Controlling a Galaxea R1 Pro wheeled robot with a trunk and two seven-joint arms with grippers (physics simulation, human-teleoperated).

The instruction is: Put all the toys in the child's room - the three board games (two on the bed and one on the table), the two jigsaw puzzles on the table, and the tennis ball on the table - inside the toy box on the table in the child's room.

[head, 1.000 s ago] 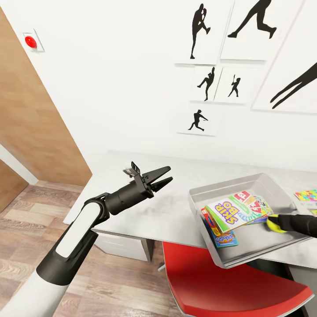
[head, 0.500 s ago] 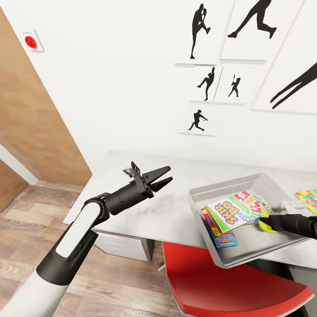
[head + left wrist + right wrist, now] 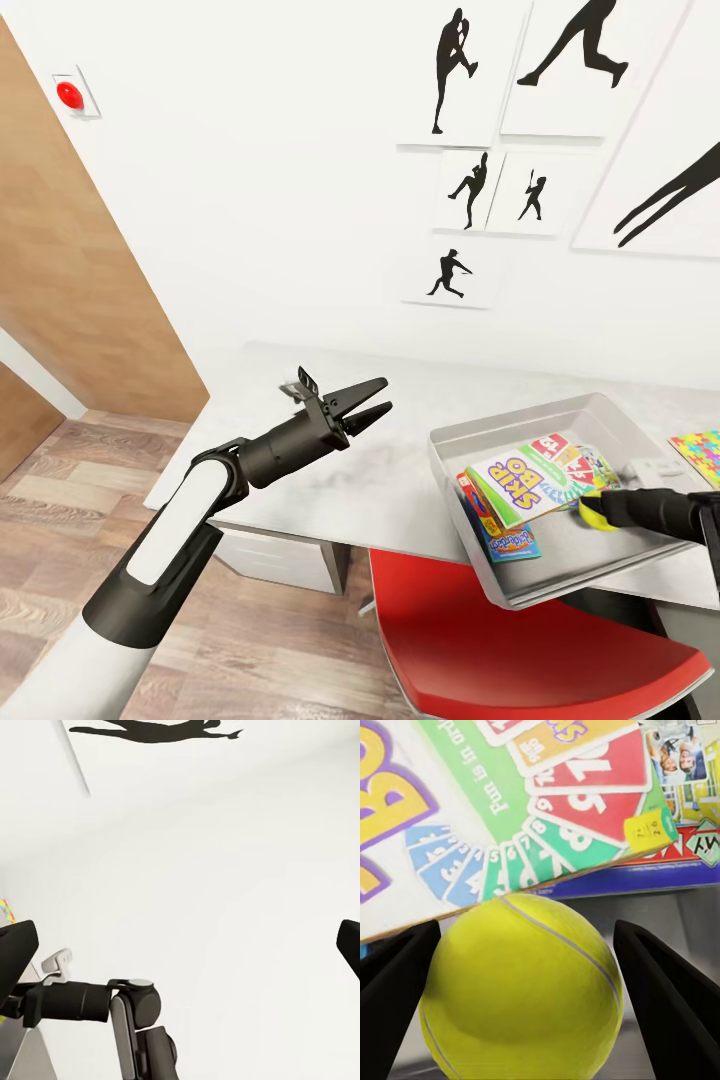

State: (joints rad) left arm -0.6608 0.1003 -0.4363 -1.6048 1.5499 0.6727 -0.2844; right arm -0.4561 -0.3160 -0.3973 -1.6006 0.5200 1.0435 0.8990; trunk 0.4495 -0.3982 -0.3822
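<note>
Right gripper, entering from 3 o'clock in the head view, is closed on the tennis ball, which is held between its two fingers over the toy box. Just beyond the ball, three board games are stacked inside the box, the yellow-red-green one uppermost. The box is set on the table, above a red chair. Left gripper is raised over the table at 9 o'clock of the box, its jaws wide open and empty. One jigsaw puzzle is seen at 3 o'clock. Silhouette pictures are hung on the far wall.
</note>
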